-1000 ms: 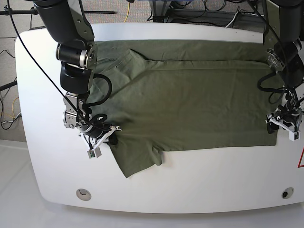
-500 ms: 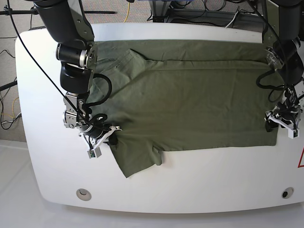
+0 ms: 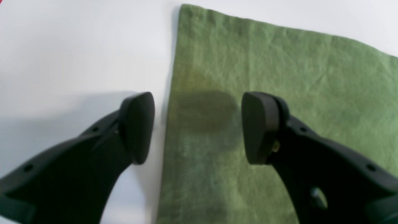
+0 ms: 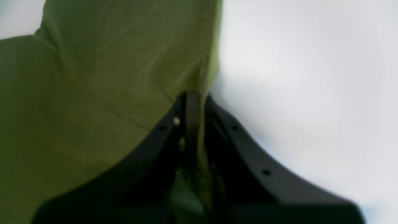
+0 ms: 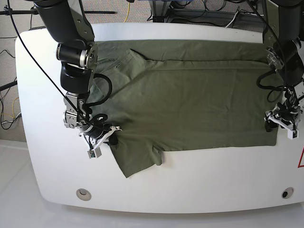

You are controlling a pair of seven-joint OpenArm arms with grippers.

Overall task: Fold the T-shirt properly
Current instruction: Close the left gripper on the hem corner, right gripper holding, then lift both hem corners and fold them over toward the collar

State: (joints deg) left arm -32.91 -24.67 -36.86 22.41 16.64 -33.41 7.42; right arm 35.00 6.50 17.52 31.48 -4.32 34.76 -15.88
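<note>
T-shirt (image 5: pixel 190 104) lies flat across table (image 5: pixel 213 180). Right gripper (image 4: pixel 192 102) clenched on cloth at sleeve edge, likely anchoring for fold. Left gripper (image 3: pixel 197 127) released, fingers straddling hem edge at opposite end, apparently lined up to pinch; nothing held.

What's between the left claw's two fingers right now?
In the left wrist view, the T-shirt's straight edge and a strip of bare white table.

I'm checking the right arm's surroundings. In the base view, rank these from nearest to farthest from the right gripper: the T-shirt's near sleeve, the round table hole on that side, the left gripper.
1. near sleeve of the T-shirt, clamped in the right gripper.
2. round table hole, toward the front edge.
3. left gripper, across the table at the hem.
</note>
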